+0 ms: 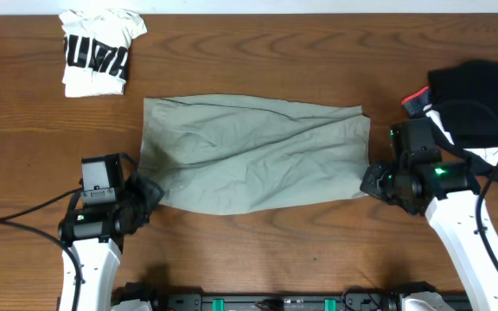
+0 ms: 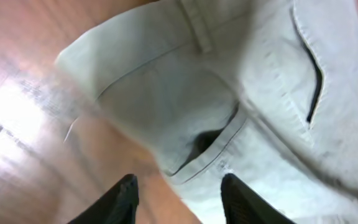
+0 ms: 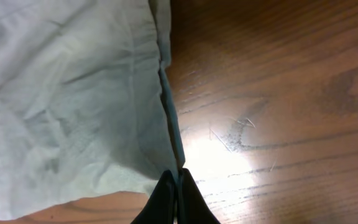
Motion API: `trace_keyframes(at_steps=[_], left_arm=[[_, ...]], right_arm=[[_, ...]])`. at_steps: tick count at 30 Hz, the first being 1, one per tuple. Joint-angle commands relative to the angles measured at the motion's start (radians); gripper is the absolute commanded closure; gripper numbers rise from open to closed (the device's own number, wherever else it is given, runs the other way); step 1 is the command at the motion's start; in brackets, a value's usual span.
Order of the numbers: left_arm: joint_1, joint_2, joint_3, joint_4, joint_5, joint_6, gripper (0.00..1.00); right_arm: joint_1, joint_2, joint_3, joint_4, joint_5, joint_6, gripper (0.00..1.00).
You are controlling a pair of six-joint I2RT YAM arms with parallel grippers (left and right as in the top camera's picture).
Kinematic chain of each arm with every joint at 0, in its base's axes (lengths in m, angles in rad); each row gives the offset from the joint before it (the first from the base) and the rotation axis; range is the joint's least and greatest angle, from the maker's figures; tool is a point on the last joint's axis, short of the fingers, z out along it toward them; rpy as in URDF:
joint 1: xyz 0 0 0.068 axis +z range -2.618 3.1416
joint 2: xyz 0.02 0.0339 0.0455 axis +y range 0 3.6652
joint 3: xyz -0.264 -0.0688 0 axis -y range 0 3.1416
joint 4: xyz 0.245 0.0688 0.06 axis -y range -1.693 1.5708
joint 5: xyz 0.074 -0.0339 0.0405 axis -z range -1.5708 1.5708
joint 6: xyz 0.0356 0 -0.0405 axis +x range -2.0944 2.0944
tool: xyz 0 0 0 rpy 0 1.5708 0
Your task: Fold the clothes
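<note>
Just ahead of left gripper (image 2: pixel 178 190): shorts (image 2: pixel 260 93)

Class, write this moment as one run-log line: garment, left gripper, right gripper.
shorts: spread on table | left gripper: open, by pocket | right gripper: shut on shorts corner

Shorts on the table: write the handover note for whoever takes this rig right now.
Left gripper: open at the pocket corner of the shorts, gripping nothing.
Right gripper: shut at the opposite hem corner; I cannot tell whether cloth is pinched.
Shorts: spread out, wrinkled, in the middle of the table, between the two arms. White printed tee lies bundled at the far left, dark garment at the right edge.
Done: shorts laid out.
Left: fold them; no finished fold shows.
</note>
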Motion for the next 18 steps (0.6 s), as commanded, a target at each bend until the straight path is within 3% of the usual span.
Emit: trace_keyframes(at_steps=[1,4,7,15,18], left_arm=[[0.003,-0.015,0.014,-0.039,0.008,0.043,0.49],[0.003,-0.015,0.014,-0.103,0.008,0.043,0.38],[0.003,-0.015,0.014,-0.126,0.004,0.047,0.02],[0.003,0.059,-0.002,-0.094,0.026,0.052,0.02],[0.003,0.151,-0.015,-0.027,0.119,0.038,0.02]], right_arm=[[-0.018,-0.017,0.0,-0.01,0.026,-0.019,0.99],[-0.019,-0.017,0.0,-0.019,0.028,-0.029,0.99],[-0.019,-0.017,0.0,-0.026,0.042,-0.029,0.99],[-0.019,-0.017,0.0,-0.025,0.043,-0.029,0.99],[-0.019,-0.017,0.0,-0.026,0.043,-0.029,0.99]])
